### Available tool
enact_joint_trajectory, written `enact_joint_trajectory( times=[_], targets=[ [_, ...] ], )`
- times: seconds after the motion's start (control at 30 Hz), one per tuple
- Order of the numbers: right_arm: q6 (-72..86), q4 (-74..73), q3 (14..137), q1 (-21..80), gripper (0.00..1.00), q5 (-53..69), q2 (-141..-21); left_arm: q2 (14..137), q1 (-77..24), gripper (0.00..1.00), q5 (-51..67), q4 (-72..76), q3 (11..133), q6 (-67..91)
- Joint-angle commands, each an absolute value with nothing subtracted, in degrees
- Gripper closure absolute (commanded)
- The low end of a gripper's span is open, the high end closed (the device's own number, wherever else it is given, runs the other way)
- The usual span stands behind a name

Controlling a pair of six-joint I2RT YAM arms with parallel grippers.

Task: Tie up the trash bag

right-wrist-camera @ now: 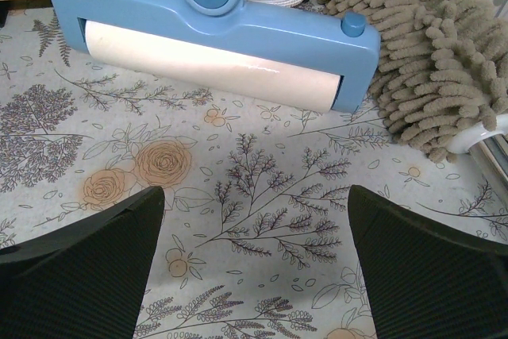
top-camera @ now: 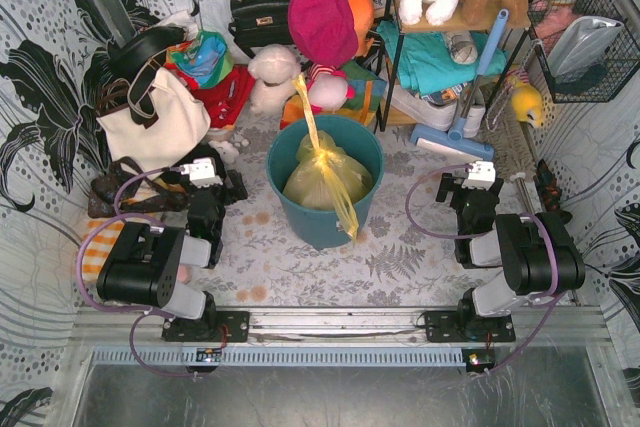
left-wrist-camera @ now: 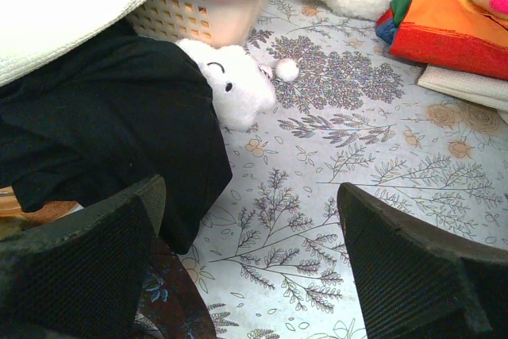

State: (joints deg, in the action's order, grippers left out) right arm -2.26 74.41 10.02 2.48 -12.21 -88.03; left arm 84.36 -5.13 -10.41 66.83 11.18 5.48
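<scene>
Sitting in the teal bin point(top-camera: 312, 229) at the middle of the worktop point(top-camera: 400, 252), the trash bag point(top-camera: 322, 182) is gathered at its neck. One yellow tail rises toward the far edge and another drapes over the bin's near rim. Only the top view shows the bag; neither wrist camera catches it. The left claw point(left-wrist-camera: 250, 252), near the left edge, stands wide open and empty. Its camera sees a small white plush point(left-wrist-camera: 236, 85) beside black fabric point(left-wrist-camera: 103, 132) and a cream basket point(left-wrist-camera: 198, 9). The right claw point(right-wrist-camera: 255, 260), toward the right edge, is likewise spread wide with nothing held, facing a blue lint roller point(right-wrist-camera: 214, 33) and a chenille mop head point(right-wrist-camera: 413, 45).
</scene>
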Motion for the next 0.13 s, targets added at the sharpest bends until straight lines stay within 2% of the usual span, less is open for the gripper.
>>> enact_joint_trajectory(
  times=[0.0, 0.1],
  targets=[
    [-2.02, 75.66, 10.78, 2.11, 0.03, -12.48, -88.33, 84.45, -4.75, 0.02, -9.97, 69.27, 12.41, 4.69],
    [-2.03, 75.71, 10.76, 2.11, 0.03, -12.48, -88.33, 84.26, -4.75, 0.02, -10.17, 69.97, 11.89, 4.60]
  ],
)
